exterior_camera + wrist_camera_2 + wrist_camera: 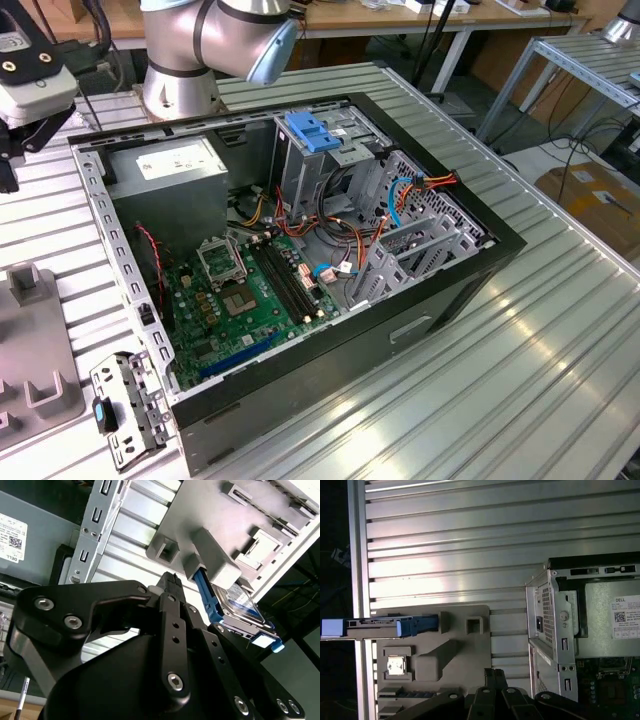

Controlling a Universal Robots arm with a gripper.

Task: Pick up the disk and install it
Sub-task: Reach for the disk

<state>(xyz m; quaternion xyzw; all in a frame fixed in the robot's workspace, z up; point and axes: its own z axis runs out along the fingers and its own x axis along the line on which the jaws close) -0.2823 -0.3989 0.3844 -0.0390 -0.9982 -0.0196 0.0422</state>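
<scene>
The disk stands on edge in a slot of a grey holder block, and its blue rail shows along the side. In the second wrist view the disk has a dark, labelled face edged in bright blue and leans out from under the holder block. My gripper hovers above the block, a short way off the disk and touching nothing. Its black fingers are pressed together with nothing between them.
An open computer case lies on the ribbed metal table, showing the motherboard and a grey drive cage with a light blue handle. A perforated bracket lies by the case's near corner. The arm's base stands behind the case.
</scene>
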